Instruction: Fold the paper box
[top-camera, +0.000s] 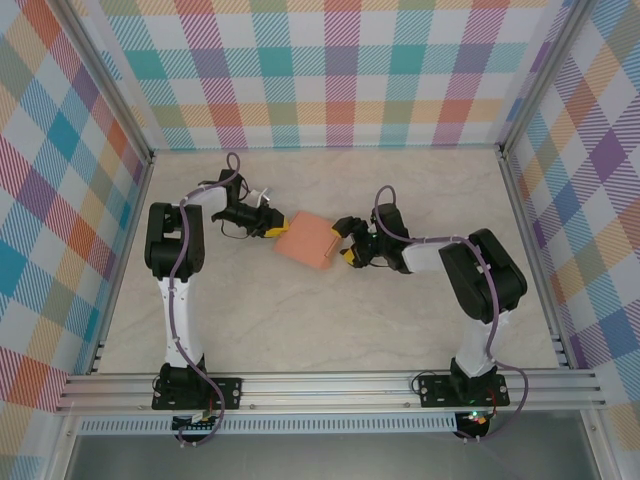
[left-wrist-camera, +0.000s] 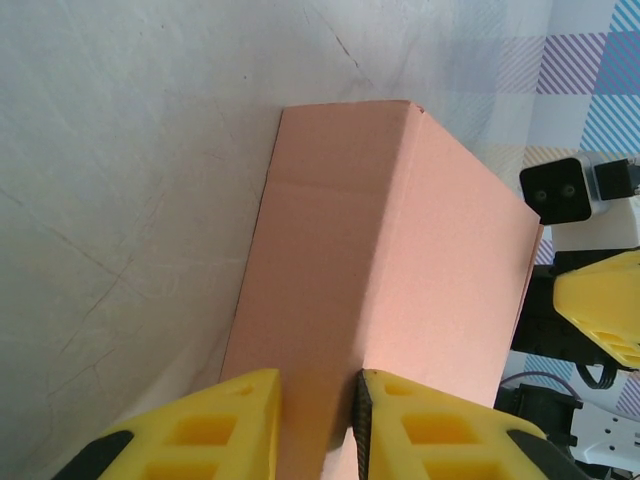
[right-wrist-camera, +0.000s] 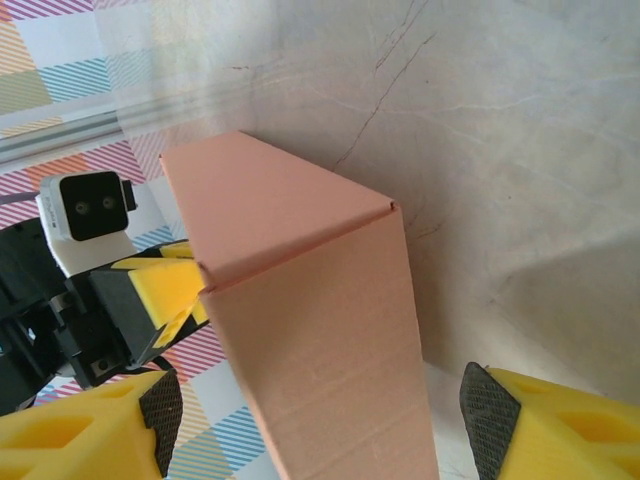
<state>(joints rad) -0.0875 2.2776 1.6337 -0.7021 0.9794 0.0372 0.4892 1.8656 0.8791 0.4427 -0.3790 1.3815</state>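
Left jaws: narrow, and I see them nipping a folded ridge of the paper box (left-wrist-camera: 400, 250). Right jaws: wide, straddling the box's opposite end, with the pads (right-wrist-camera: 488, 410) clear of the card on both sides. The box is folded up, between the two arms, mid-surface (top-camera: 300, 330), skewed.

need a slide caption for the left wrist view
Left gripper shut on the near edge of the salmon paper box, pale marbled table behind it.
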